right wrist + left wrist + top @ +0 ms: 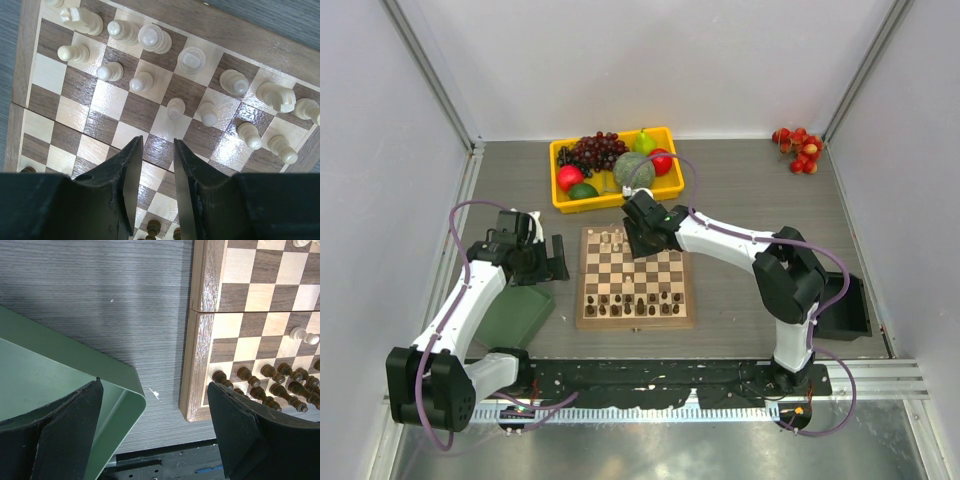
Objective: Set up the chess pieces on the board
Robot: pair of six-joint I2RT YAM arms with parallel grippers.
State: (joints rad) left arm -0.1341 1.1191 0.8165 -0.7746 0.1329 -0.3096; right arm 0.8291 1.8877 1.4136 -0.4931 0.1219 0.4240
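The board (582, 290) lies at the table's middle. Pale cream chess pieces (611, 240) stand in its far rows, dark brown ones (635, 303) in its near rows. My right gripper (642, 235) hovers over the board's far half. In the right wrist view it (157, 142) is slightly open and empty, just short of the cream pieces (191, 60) and the far rim (240, 35). My left gripper (558, 258) is wide open and empty left of the board. In the left wrist view it (156, 385) spans bare table, with the board's rim (192, 370) and dark pieces (280, 385) to its right.
A yellow tray (560, 200) of fruit stands behind the board. A green flat tray (520, 312) lies at the near left, its corner in the left wrist view (125, 390). Red fruits (797, 148) lie at the back right. A black bin (845, 310) sits at the right.
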